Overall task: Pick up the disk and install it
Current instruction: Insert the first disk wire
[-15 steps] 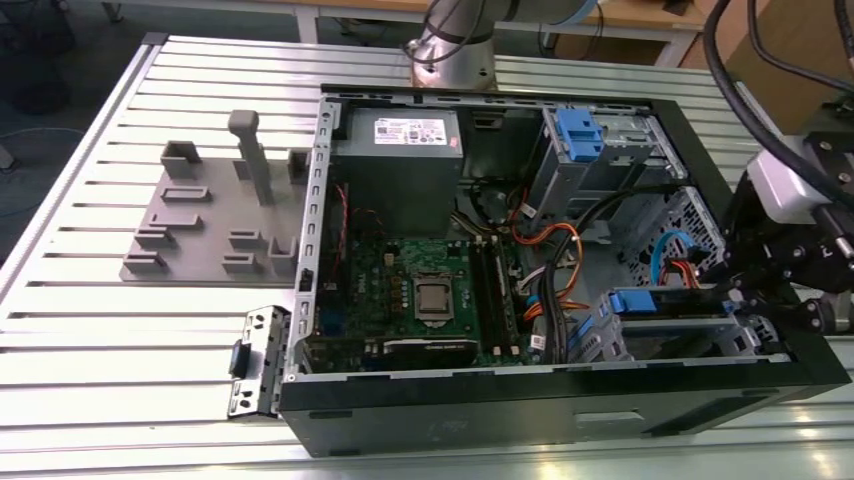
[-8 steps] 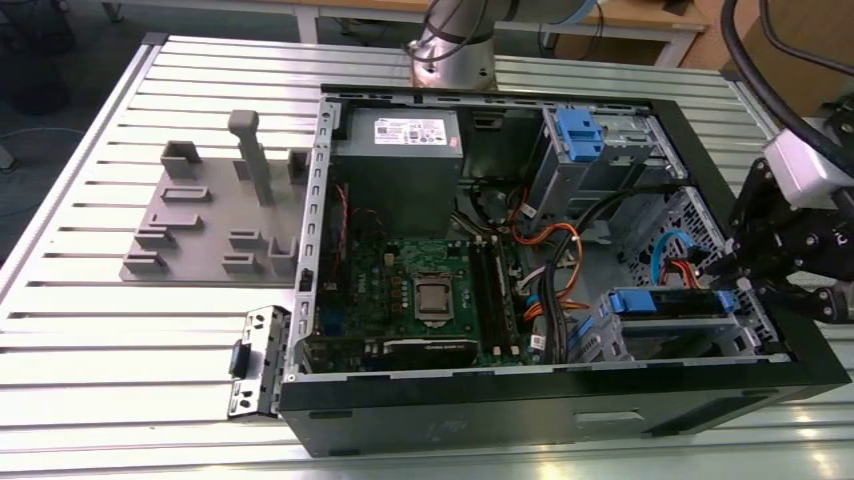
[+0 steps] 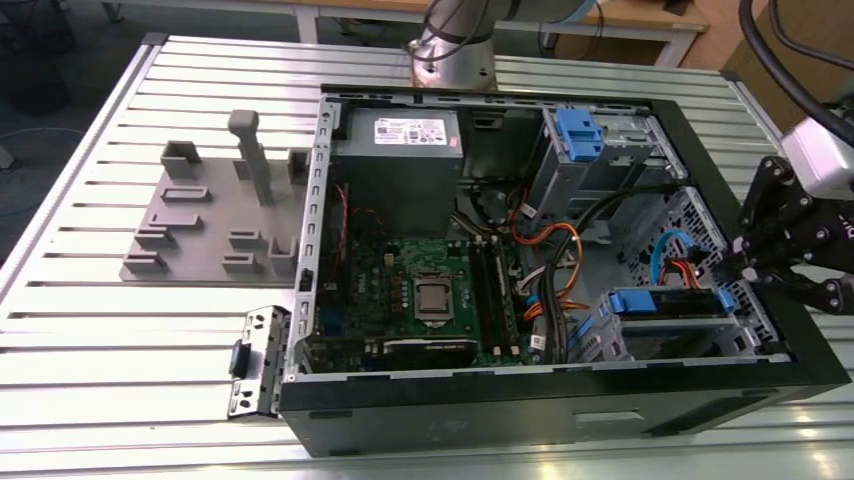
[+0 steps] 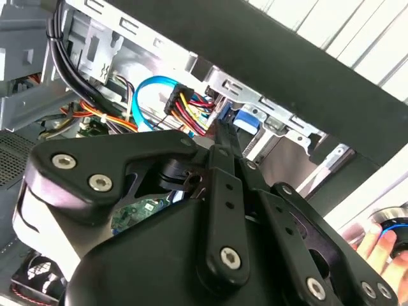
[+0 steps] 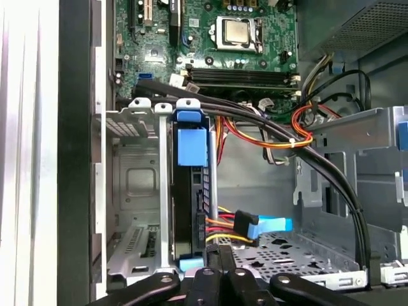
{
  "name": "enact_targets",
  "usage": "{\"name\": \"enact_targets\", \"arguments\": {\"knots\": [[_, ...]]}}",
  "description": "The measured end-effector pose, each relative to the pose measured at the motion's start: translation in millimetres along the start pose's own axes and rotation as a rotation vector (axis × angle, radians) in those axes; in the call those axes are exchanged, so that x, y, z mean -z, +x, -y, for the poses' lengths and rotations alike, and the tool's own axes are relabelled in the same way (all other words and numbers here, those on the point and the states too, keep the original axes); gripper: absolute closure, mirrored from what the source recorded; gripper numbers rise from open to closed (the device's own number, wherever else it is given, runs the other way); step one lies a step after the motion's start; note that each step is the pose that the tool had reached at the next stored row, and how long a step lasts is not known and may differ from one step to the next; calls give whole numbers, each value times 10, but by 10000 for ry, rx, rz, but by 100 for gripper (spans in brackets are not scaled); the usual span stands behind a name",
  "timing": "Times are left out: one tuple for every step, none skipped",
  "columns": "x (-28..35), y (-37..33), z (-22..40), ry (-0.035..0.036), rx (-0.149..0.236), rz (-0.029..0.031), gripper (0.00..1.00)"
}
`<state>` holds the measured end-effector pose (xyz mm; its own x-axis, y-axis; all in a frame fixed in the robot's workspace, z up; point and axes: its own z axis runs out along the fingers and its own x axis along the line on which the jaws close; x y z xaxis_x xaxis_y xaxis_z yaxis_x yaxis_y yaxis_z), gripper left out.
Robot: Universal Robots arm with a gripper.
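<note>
The disk (image 3: pixel 663 303) sits in the lower drive cage at the exterior view's right end of the open computer case, framed by its blue bracket. In the first wrist view the disk (image 5: pixel 190 191) stands edge-on in the cage, with power and blue data cables (image 5: pixel 245 226) at its side. My gripper (image 3: pixel 738 268) hangs over the case's right wall, just above the disk's outer end. Its fingers (image 5: pixel 223 255) are shut together with nothing between them, close to the bracket's end tab (image 5: pixel 191 263). In the second wrist view the fingertips (image 4: pixel 220 137) point at that blue end (image 4: pixel 245 118).
The case holds a grey power supply (image 3: pixel 396 150), the motherboard (image 3: pixel 414 290), cable bundles (image 3: pixel 561 260) and an upper cage with another blue bracket (image 3: pixel 577 130). A grey fixture (image 3: pixel 214 215) stands on the slatted table. A person's hand (image 4: pixel 376 245) rests outside the case wall.
</note>
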<state>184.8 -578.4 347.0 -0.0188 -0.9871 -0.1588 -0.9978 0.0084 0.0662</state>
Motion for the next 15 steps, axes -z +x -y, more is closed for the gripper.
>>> {"name": "enact_targets", "arguments": {"knots": [[1, -3, 9, -11, -6, -80, 90], [1, -9, 16, -20, -14, -152, 90], [-1, -18, 20, -24, -17, -202, 90], [-2, -31, 23, -23, -25, -314, 90], [-4, -49, 26, -23, -31, -406, 90], [-7, -69, 28, -23, -34, -459, 90], [-10, -88, 30, -23, -37, -486, 90], [-13, -106, 31, -25, -38, -494, 90], [-12, -117, 30, -25, -39, -501, 90], [-4, -124, 30, -25, -40, -513, 90], [4, -129, 29, -24, -41, -521, 90], [11, -133, 30, -25, -40, -525, 90], [13, -134, 29, -25, -40, -524, 90], [12, -134, 29, -25, -40, -523, 90], [12, -134, 29, -25, -39, -522, 90]]}}
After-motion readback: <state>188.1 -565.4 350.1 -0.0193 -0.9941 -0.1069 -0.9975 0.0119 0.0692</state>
